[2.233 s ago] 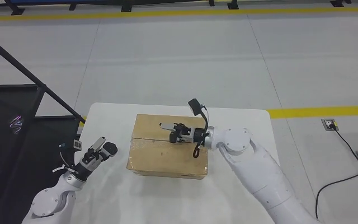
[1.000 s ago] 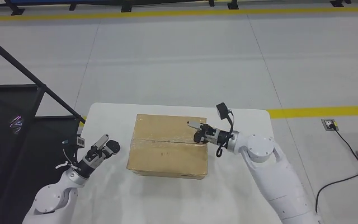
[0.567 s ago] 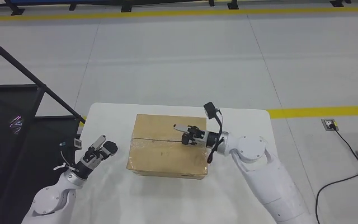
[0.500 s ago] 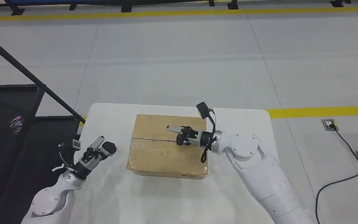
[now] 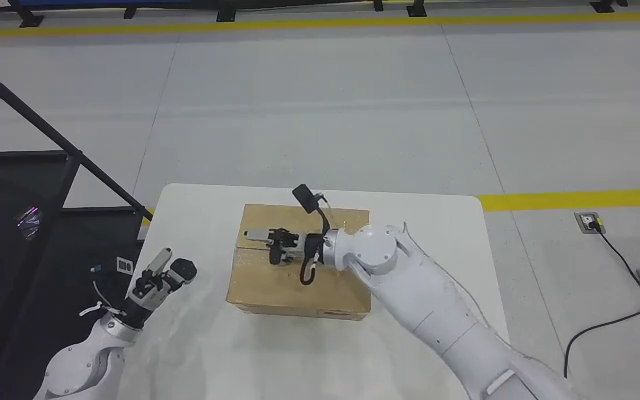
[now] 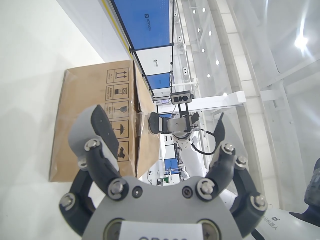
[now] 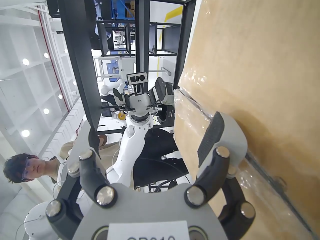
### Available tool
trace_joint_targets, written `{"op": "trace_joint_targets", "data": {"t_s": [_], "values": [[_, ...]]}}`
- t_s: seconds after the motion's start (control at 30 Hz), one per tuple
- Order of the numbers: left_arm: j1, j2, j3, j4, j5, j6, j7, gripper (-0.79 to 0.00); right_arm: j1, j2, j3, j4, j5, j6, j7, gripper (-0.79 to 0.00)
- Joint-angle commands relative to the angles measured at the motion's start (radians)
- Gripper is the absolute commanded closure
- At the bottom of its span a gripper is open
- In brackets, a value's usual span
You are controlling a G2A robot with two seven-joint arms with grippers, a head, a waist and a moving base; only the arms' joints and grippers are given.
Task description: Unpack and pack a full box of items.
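Note:
A closed brown cardboard box (image 5: 300,275) stands in the middle of the white table, its top seam (image 7: 197,107) sealed with clear tape. Over the box's top, near the left end of that seam, my right gripper (image 5: 265,240) is open. In the right wrist view one of its fingertips (image 7: 212,136) rests on the taped seam, and the gripper (image 7: 150,138) holds nothing. My left gripper (image 5: 165,268) hovers left of the box, apart from it. It (image 6: 160,131) is open and empty, and faces the printed end of the box (image 6: 95,116).
The white table (image 5: 200,210) has free room on both sides of the box. A black metal rack (image 5: 40,140) stands off the table's left edge. Yellow floor lines (image 5: 560,200) run behind and to the right.
My right gripper has slid along the box's top seam towards the left end. The left gripper has drawn back a little, away from the box.

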Motion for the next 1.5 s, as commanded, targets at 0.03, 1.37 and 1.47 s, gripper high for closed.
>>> {"op": "trace_joint_targets", "data": {"t_s": [0.03, 1.37, 1.47], "values": [[0.003, 0.001, -0.004, 0.006, -0.007, -0.003, -0.005, -0.785, 0.028, -0.033, -0.029, 0.061, 0.019, -0.018, -0.015, -0.785], [-0.034, -0.001, 0.034, -0.004, 0.018, 0.021, -0.007, -0.785, -0.110, 0.065, 0.199, -0.133, -0.245, 0.086, 0.120, -0.785], [-0.036, -0.001, 0.036, -0.006, 0.020, 0.023, -0.005, -0.785, -0.170, 0.095, 0.254, -0.239, -0.303, 0.152, 0.107, -0.785]]}}
